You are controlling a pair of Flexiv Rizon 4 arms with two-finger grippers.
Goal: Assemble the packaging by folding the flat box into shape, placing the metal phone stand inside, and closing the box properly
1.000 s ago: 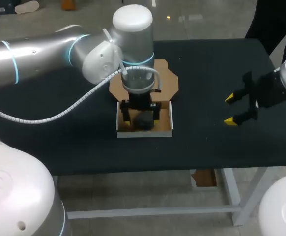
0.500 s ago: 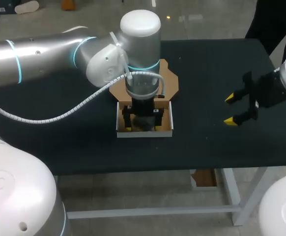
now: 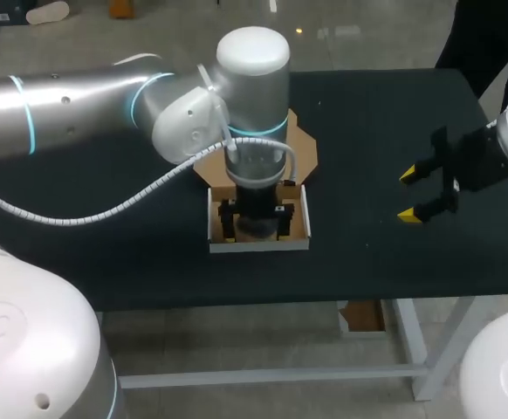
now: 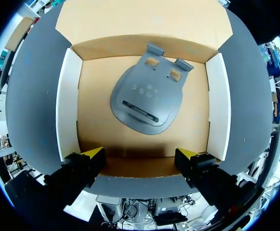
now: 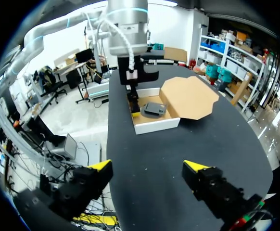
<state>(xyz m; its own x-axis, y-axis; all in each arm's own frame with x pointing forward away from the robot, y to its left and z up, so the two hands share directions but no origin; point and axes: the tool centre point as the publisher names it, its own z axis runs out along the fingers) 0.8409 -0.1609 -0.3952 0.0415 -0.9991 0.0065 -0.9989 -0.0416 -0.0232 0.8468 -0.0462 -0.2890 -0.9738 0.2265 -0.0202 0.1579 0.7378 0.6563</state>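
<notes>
Black table top (image 3: 367, 131), matte, carrying one open cardboard box (image 3: 258, 245) roughly midway between far and near edges, somewhat toward the left edge. White side walls up, brown floor, wide brown lid flap (image 3: 302, 144) lying open and flat toward the far edge. Flat on the box floor, a dark grey metal phone stand (image 4: 147, 98), hooked end close to the hinge side. Low over the box, the left gripper (image 4: 140, 155), yellow fingertips (image 4: 93, 154) wide apart by the near wall, clamped on nothing. Well apart, near the right edge and above bare table, the right gripper (image 3: 408, 195), jaws likewise spread and empty.

Stand placed, by the look of it — lid not yet shut. Stand probably stiff, smooth and the heaviest thing here, so unlikely to shift during closing. Hard to pinch where flat, easier at the raised hooks for any nudge. Cardboard likely light, stiff across the panels, springy at the crease. Best hold for closing: free far edge of the lid, lifted and swung toward the near wall, with the other gripper bracing a side wall — otherwise a light box apt to slide.
</notes>
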